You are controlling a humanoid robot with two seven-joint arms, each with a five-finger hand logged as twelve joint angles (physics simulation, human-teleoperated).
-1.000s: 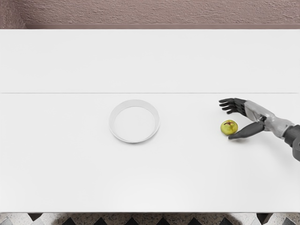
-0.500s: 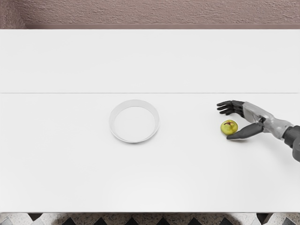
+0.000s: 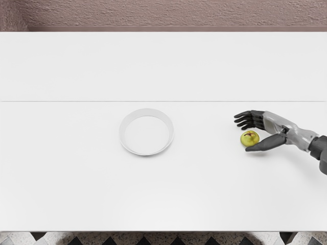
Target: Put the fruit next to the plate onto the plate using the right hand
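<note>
**Apple not on plate, right hand open around it**

White table (image 3: 76, 178), one seam line across it behind the plate. Round white plate (image 3: 122, 133) sits mid-table with nothing on it. Yellow-green apple (image 3: 250, 138) lies on the table well to the right of the plate, not lifted. Right hand (image 3: 268, 128) comes in from the right edge and sits just right of the apple, farther from the plate. It is spread wide: fingers (image 3: 244, 118) reach past the apple's far side and the thumb (image 3: 260, 144) runs along its near side. Thumb is at the apple's edge, but I can't tell if it is touching. No closed grasp.
</note>
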